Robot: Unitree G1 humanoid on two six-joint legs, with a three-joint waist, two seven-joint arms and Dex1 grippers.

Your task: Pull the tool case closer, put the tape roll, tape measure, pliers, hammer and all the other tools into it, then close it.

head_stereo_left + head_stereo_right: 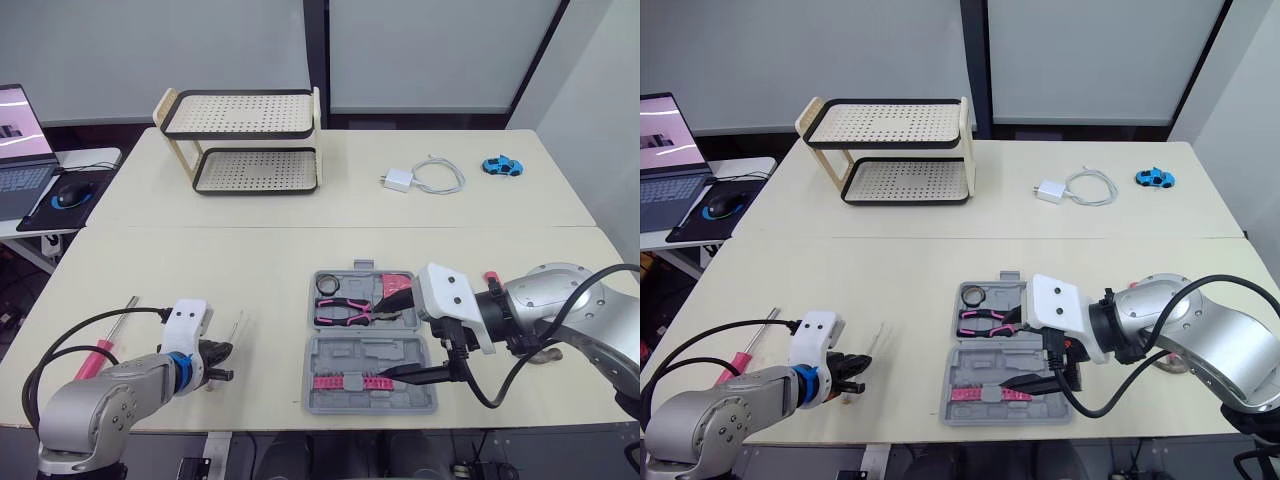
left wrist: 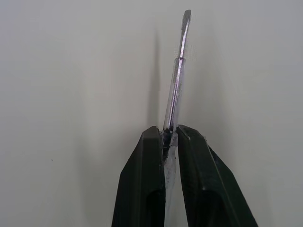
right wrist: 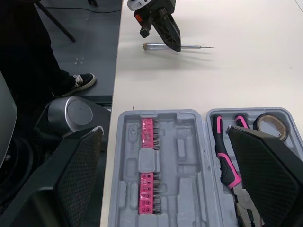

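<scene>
The grey tool case (image 1: pixel 372 398) lies open near the table's front edge. It holds pink pliers (image 1: pixel 345 312), a tape roll (image 1: pixel 327 284) and rows of pink bits (image 1: pixel 345 381). My right gripper (image 1: pixel 405 338) hovers open over the case, one finger on each side of its hinge line, nothing between them. To the left, my left gripper (image 1: pixel 225 362) rests low on the table, shut on a small clear-handled screwdriver (image 2: pixel 177 71) whose metal shaft points away from the fingers. A pink-handled screwdriver (image 1: pixel 95 358) lies on the table further left.
A two-tier perforated rack (image 1: pixel 245 140) stands at the back. A white charger with its cable (image 1: pixel 420 178) and a blue toy car (image 1: pixel 500 166) lie at the back right. A laptop (image 1: pixel 20 140) and mouse (image 1: pixel 68 195) sit on a side desk.
</scene>
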